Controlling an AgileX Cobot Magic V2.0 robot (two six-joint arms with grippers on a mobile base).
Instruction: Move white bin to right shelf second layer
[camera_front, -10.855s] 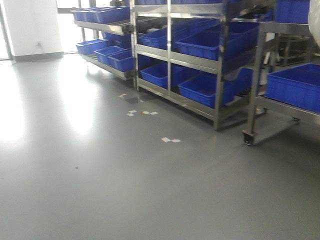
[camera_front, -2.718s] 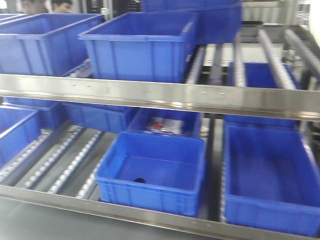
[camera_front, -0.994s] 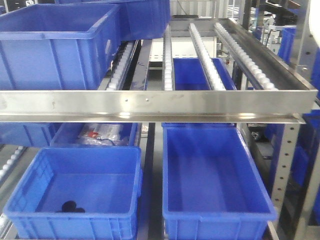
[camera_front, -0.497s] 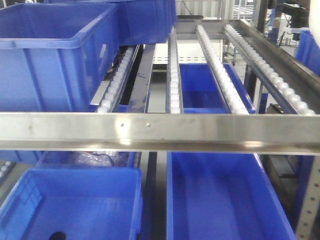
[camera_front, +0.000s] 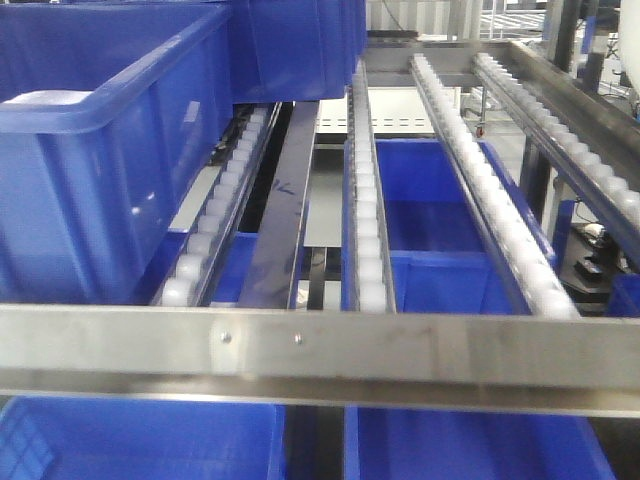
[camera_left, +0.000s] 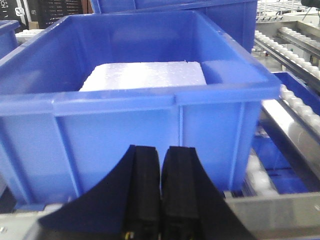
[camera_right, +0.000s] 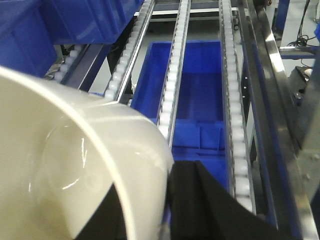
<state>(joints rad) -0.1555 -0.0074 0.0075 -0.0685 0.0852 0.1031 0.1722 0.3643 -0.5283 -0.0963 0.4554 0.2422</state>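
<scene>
1. The white bin (camera_right: 75, 165) is in the air at your right gripper (camera_right: 165, 205), hanging over the near end of the right shelf second layer (camera_front: 470, 210). It is not resting on anything yet.
2. The right jaws look clamped on the bin's rim. Only the outer finger (camera_right: 200, 200) shows clearly and the wall hides the inner one, so take that grip as probable, not certain.
3. The left gripper (camera_left: 160, 190) has its fingers pressed together on nothing. It sits just in front of the blue crate (camera_left: 140, 115) that holds a white foam block (camera_left: 145, 75).
4. Aim for the open lane to the right of that crate, so that the bin's base spans two white roller tracks (camera_front: 368, 230). If it sits on one alone, it will likely tip into the gap above the lower blue crate (camera_right: 190, 85).
5. Carry the base well clear over the riveted front bar (camera_front: 320, 345) before you descend. The bin's wall is glossy and held at one edge, so a knock there could twist it in the jaws.
6. Lower it level and slowly. The rollers slope, so expect the bin to roll towards the front bar once you release it, and open the jaws only when its weight is on the tracks.
7. Keep the left arm parked where it is, away from the lane.
</scene>
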